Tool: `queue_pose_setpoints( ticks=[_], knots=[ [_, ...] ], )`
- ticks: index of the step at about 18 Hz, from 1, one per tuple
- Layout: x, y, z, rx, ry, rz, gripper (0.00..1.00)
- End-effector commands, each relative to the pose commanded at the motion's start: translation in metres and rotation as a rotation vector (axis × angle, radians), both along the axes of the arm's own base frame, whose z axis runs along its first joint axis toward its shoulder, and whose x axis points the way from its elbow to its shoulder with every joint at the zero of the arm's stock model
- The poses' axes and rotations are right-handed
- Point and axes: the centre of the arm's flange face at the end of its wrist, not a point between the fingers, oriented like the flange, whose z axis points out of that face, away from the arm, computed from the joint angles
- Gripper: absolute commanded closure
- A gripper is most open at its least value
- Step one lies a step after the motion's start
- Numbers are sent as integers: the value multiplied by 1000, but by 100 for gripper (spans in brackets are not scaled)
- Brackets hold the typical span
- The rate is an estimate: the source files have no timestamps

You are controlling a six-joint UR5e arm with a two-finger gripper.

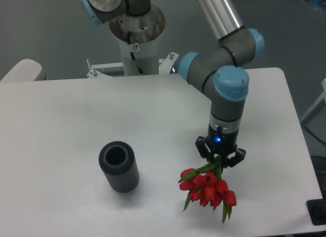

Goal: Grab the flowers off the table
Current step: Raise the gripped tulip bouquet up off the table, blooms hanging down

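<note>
The flowers (208,188), a bunch of red tulips on green stems, hang from my gripper (220,159) at the front right of the white table (61,125). My gripper is shut on the stems, with the red heads pointing down and toward the camera. The blooms appear lifted a little off the tabletop. The upper stems are hidden between the fingers.
A dark grey ribbed cylinder (118,167) stands upright on the table to the left of the flowers. The arm's base column (136,38) rises behind the far edge. The table's right and front edges lie close to the gripper.
</note>
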Motion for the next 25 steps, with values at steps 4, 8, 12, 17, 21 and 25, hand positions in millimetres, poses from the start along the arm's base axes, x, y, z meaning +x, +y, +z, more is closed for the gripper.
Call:
queue_pose_setpoints(
  ticks=[4, 8, 12, 17, 21, 25],
  knots=[
    [7, 15, 36, 181, -74, -43, 67],
    [12, 21, 64, 380, -218, -83, 67],
    [11, 13, 86, 492, -305, -93, 67],
    [2, 2, 91, 569, -352, -116, 67],
    [3, -3, 101, 606, -382, -119, 67],
    [-8, -25, 111, 621, -362, -88, 67]
  ],
)
